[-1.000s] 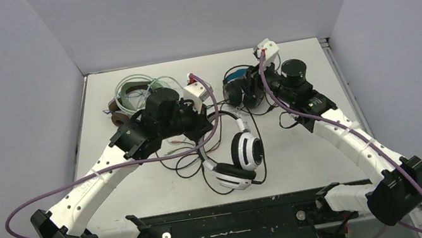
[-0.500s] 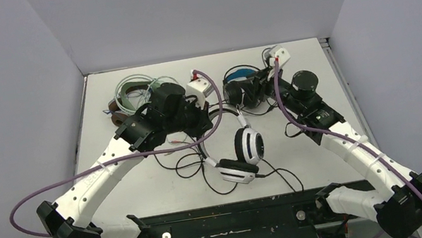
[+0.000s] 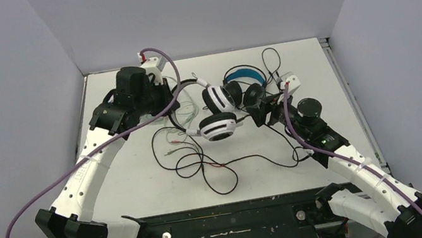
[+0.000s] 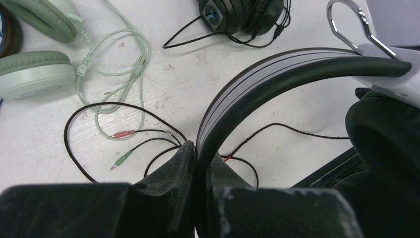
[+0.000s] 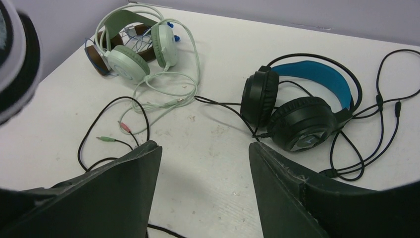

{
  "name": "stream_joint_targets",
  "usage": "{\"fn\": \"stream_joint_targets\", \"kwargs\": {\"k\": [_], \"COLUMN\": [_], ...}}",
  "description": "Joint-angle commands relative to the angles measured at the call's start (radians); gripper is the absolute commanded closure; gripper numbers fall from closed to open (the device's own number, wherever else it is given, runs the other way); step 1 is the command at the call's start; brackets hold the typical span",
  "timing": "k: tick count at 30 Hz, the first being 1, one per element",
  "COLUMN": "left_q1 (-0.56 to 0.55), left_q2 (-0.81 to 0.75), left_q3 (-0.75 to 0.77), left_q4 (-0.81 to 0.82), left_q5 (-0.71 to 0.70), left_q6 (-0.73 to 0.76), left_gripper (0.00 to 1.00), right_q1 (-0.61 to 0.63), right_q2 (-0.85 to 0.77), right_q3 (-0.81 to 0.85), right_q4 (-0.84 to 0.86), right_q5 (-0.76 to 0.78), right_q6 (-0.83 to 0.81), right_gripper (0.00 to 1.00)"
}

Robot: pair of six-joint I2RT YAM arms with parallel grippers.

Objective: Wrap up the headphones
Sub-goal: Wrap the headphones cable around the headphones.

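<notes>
- Four headsets share the table. The white headset lies just toward 12 o'clock of its centre, with the black headset close at its 2 o'clock.
- Left gripper: fingers pinching the white headset's dark headband. I judge that this grip steadies the frame for winding.
- Right gripper: fingers spread and holding nothing, at the white headset's 3 o'clock. I read it as free to gather cord.
- Black cord: sprawled loose toward 6 o'clock, so wrapping is not yet done.
- Left wrist view proves the pinch and shows the pink and green plugs.
- Right wrist view shows the mint headset lying against the brown headset, toward 10 o'clock. From above, my left arm hides them.
</notes>
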Motion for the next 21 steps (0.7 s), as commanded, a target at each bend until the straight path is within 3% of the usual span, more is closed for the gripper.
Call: {"fn": "stream_joint_targets", "kwargs": {"k": [1, 7, 16, 21], "left_q1": [0.085, 0.119, 0.231, 0.261], "left_q2": [-0.062, -0.073, -0.030, -0.027], "left_q3": [0.054, 0.112, 0.205, 0.200], "left_q4": [0.063, 0.053, -0.054, -0.038], "left_q5": [0.166, 0.295, 0.306, 0.319], "left_q6": [-0.124, -0.174, -0.192, -0.205], "left_gripper": [1.00, 1.00, 1.00, 1.00], "right_q1": [-0.002, -0.003, -0.006, -0.007], "right_q2": [-0.007, -0.038, -0.191, -0.254], "right_q3": [-0.031, -0.057, -0.048, -0.052], "right_q4": [0.064, 0.073, -0.028, -0.076], "right_q5": [0.018, 0.118, 0.337, 0.323], "right_q6": [0.043, 0.054, 0.063, 0.041], "right_gripper": [0.33, 0.26, 0.12, 0.09]}}
